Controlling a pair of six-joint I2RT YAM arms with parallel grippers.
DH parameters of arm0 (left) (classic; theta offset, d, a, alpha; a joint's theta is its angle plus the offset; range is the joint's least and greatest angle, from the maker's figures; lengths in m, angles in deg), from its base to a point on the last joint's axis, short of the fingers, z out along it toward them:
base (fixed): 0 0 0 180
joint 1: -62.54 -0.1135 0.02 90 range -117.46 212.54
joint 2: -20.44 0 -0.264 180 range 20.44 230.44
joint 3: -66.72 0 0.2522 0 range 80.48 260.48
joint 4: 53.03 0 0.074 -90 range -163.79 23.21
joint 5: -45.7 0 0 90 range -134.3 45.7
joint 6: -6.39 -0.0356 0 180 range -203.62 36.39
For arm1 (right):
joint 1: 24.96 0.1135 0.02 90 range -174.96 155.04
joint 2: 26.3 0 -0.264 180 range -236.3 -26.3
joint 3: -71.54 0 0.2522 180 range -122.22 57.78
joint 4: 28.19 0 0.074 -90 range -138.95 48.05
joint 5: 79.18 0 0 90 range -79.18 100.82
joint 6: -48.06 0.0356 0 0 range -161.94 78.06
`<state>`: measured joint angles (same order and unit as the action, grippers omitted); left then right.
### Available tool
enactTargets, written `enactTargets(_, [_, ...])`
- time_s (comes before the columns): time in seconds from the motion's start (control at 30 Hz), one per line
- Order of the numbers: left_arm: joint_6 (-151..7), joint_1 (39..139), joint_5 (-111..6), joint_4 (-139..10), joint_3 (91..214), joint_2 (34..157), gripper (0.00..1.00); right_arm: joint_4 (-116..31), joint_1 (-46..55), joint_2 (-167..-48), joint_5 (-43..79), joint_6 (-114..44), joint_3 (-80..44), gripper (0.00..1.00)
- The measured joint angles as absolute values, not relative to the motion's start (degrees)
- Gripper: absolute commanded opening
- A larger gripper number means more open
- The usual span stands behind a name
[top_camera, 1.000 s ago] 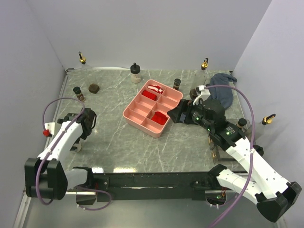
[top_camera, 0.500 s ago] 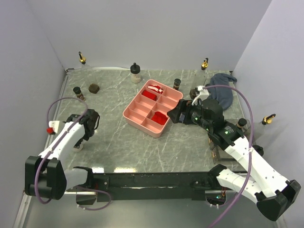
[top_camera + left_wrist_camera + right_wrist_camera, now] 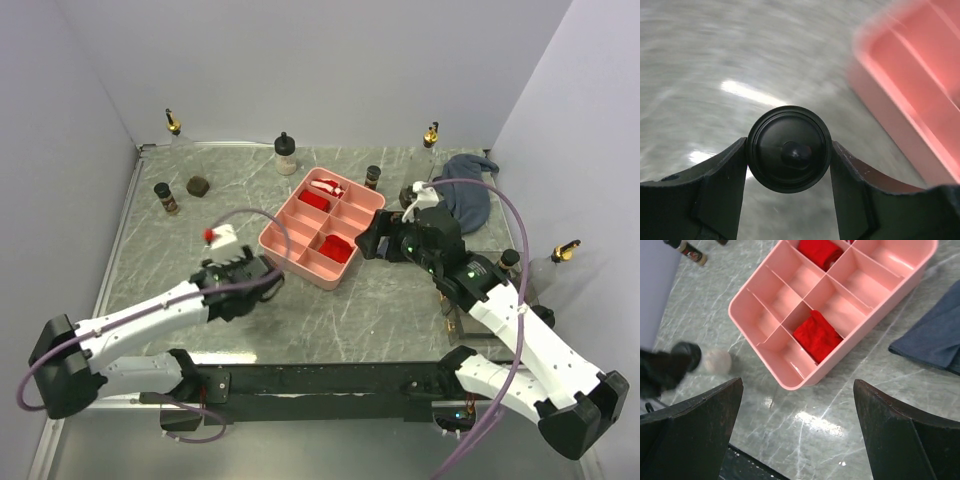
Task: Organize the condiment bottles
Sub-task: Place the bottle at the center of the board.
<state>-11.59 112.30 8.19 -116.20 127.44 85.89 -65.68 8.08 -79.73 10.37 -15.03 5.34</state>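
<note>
The small black-capped bottle (image 3: 789,149), judged light, rigid and slippery enough to twist, was gripped near its cap by the left pincer (image 3: 262,283) just beside the pink tray (image 3: 268,243), while the right pincer (image 3: 797,384) was held wide and empty.

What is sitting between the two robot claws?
The near end of the pink tray, seen in the top view: left gripper, gripping a black-capped bottle, on one side, open right gripper on the other.

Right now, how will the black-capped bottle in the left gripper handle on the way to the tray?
Black-capped bottle is round where the left gripper pinches it: may swivel or slip. Small, probably light. Slim, so apt to tip when set down.
</note>
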Motion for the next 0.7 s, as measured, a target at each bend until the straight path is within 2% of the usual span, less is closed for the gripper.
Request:
enactTargets(0.13, [-22.5,124.8,2.8,-106.9,125.8,81.7,0.01,-67.1,8.1,-78.4,8.6,-15.3,5.3,0.99])
enactTargets(0.27, [-30.1,131.4,-2.5,-100.2,125.0,79.9,0.01,-68.2,8.1,-76.5,6.9,-15.6,6.1,0.99])
enactTargets(0.53, [-43.3,144.3,-5.5,-89.8,129.2,93.9,0.02,-70.8,8.1,-73.6,3.8,-15.4,9.5,0.99])
enactTargets(0.7, [-50.6,147.4,-9.1,-81.7,130.3,98.2,0.11,-71.8,8.1,-71.3,2.1,-14.5,10.7,0.99])
